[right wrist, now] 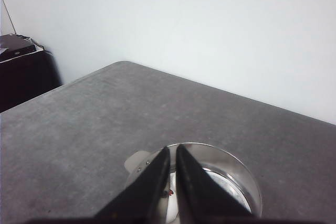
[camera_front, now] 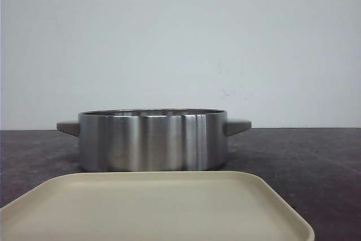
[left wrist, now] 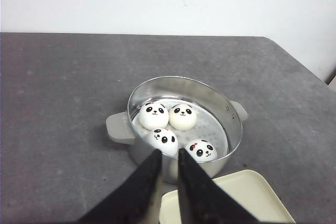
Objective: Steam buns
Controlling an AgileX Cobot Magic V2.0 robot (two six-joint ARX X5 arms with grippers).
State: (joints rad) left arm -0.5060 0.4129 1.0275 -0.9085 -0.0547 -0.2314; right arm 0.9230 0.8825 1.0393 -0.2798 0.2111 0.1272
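Observation:
Several white panda-faced buns lie inside the steel pot (left wrist: 231, 121), among them one at the rear (left wrist: 153, 115), its neighbour (left wrist: 182, 117) and one with a red bow (left wrist: 201, 150). My left gripper (left wrist: 169, 154) hovers over the pot's near rim, its jaws together with only a thin slit and nothing held. My right gripper (right wrist: 172, 149) hangs above the pot (right wrist: 242, 176) from the other side, also closed and empty. In the slit between its fingers shows a sliver of white bun (right wrist: 170, 195). The front view shows the pot (camera_front: 152, 142) from the side, its inside hidden.
A cream square tray (camera_front: 152, 207) lies in front of the pot, close to it, and shows again beside my left fingers (left wrist: 247, 198). The pot has grey side handles (left wrist: 119, 128). Dark grey tabletop (left wrist: 52, 103) surrounds it; a white wall stands behind.

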